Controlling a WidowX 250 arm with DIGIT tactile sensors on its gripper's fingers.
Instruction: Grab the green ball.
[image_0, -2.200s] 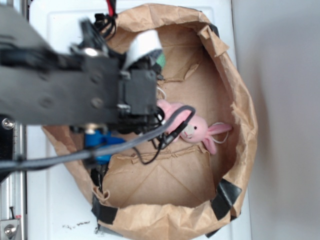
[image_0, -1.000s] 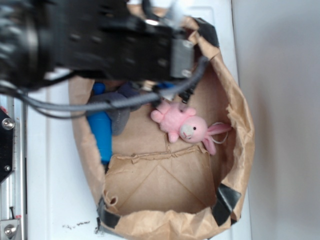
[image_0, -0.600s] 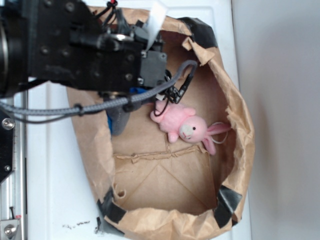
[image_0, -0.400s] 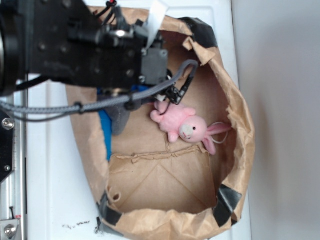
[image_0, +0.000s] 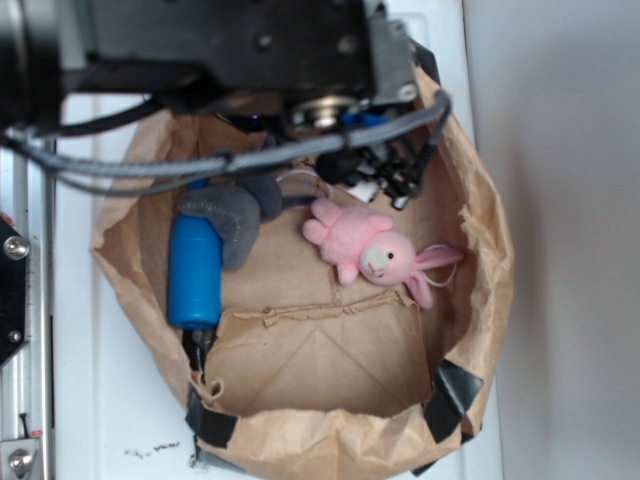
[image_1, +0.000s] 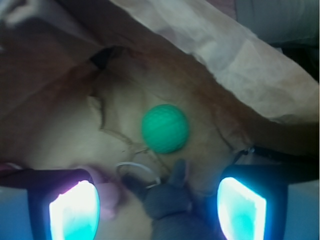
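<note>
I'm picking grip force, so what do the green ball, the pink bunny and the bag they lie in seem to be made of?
The green ball looks like rubber or soft plastic: matte, finely dimpled surface, though hardness can't be told. The pink bunny looks plush, with a fuzzy pile. The bag is crumpled brown paper, creased and torn at the rim. The pincer is open.

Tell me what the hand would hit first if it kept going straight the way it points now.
Probably the green ball: in the wrist view it lies ahead, centred between the open hand's fingers. A grey soft thing sits nearer, low between them, and might brush first; depth is hard to judge. Behind is the paper bag wall.
</note>
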